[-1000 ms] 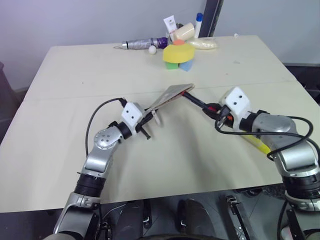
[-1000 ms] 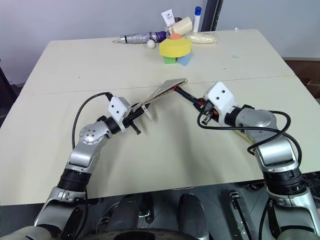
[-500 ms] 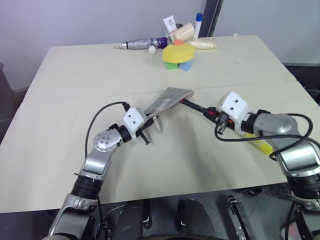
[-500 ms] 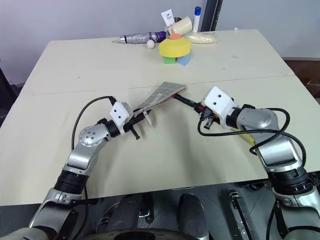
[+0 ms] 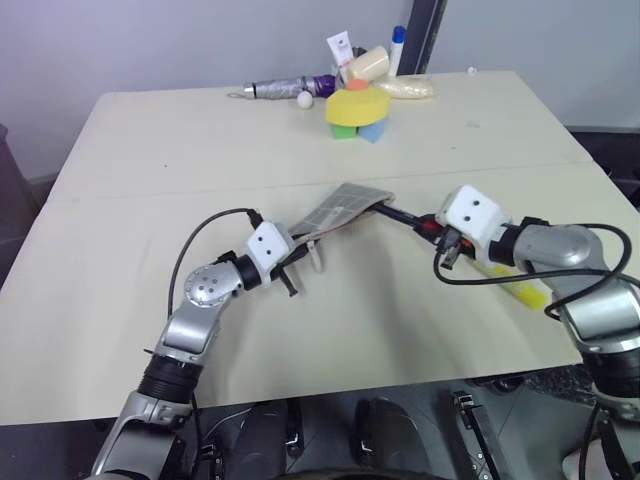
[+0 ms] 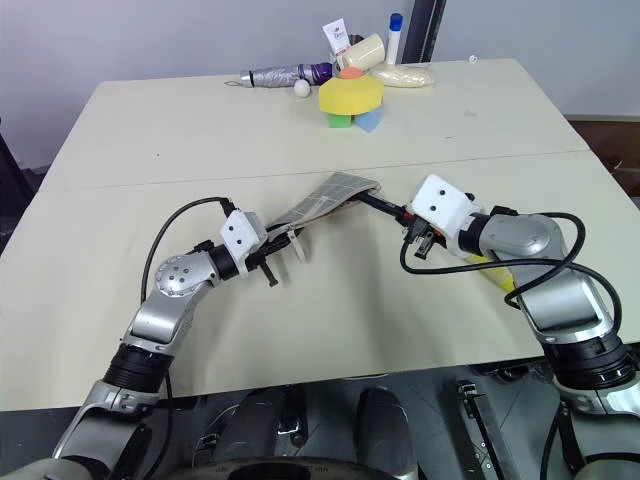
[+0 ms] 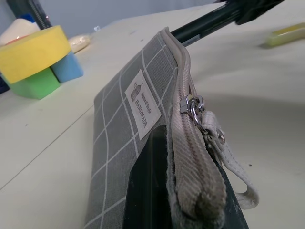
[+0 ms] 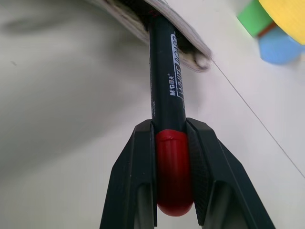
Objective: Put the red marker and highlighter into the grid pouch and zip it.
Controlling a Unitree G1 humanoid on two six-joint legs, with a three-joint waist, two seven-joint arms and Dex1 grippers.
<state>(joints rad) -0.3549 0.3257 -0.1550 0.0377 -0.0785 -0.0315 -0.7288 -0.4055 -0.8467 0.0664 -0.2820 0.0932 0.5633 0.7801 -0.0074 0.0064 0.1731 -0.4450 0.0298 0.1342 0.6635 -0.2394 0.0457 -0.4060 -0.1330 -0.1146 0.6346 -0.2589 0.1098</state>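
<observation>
Marker going in, nose first!
Right gripper (image 8: pixel 174 143) fingers clamp the red marker (image 8: pixel 167 95); left gripper (image 7: pixel 183 200) fingers pinch the grid pouch (image 7: pixel 128 124) — slide it straight along the opening.

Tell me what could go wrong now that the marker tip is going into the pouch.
The right gripper holds the black red-capped marker only by its red end, so it could pivot or slip as it is pushed in. The left gripper pinches just one end of the grey grid fabric pouch, so the mouth may sag shut. The slim yellow highlighter lies beside the right arm and could get knocked.
</observation>
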